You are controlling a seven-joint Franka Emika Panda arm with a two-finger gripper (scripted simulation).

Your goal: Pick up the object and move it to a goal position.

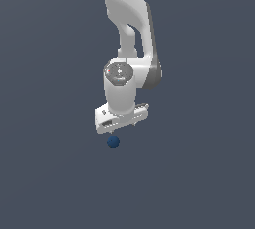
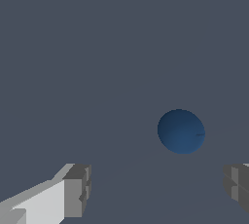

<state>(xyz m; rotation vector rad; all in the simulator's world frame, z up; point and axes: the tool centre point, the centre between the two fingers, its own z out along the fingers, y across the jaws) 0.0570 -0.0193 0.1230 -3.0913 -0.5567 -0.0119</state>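
The ball (image 2: 181,131) lies free on the floor, just beyond the wide-open gripper (image 2: 158,194) and nearer to one finger (image 2: 78,189), so the hand seems placed for descending around it.

The white Franka arm (image 1: 127,29) reaches down from the top of the exterior view, its wrist pointing downward and the white two-fingered gripper (image 2: 155,194) tilted slightly. In the wrist view its grey fingertips (image 2: 78,189) stand wide apart with nothing between them. The fingers themselves are hard to make out in the exterior view, probably hidden under the hand.
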